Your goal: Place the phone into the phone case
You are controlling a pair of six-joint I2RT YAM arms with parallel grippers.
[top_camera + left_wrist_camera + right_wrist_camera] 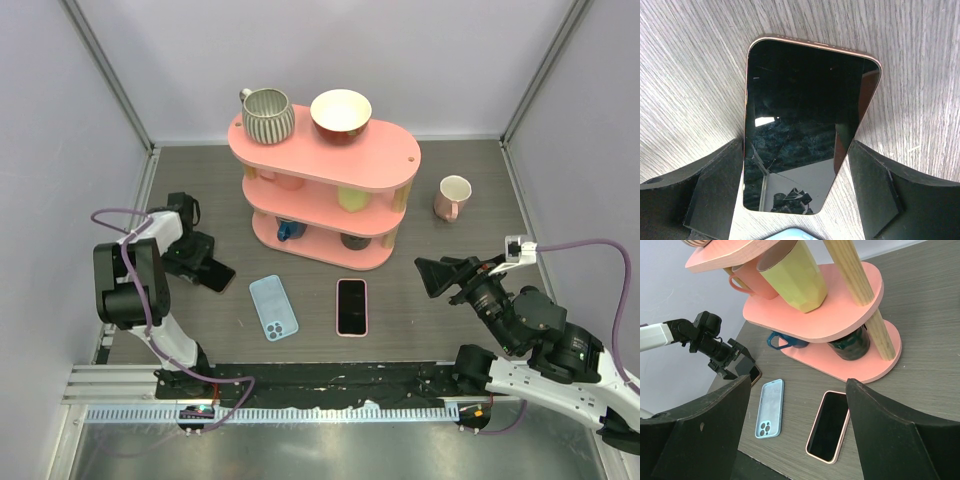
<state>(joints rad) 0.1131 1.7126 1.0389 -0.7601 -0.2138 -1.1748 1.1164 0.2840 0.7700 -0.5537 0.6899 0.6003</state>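
Note:
A bare phone [805, 115] with a black screen and a gold rim lies on the grey table at the left [220, 276]. My left gripper [205, 262] straddles it, and both fingers [715, 190] touch its long edges. An empty light blue phone case [273, 307] lies inside up, just right of that phone. It also shows in the right wrist view [770, 408], and a sliver of it shows in the left wrist view [790, 234]. My right gripper [437, 277] is open and empty, raised at the right and facing the case.
A second phone in a pink case [351, 306] lies screen up, right of the blue case. Behind them stands a pink three-tier shelf [390, 150] holding mugs and a bowl. A pink mug [453, 196] stands at the back right.

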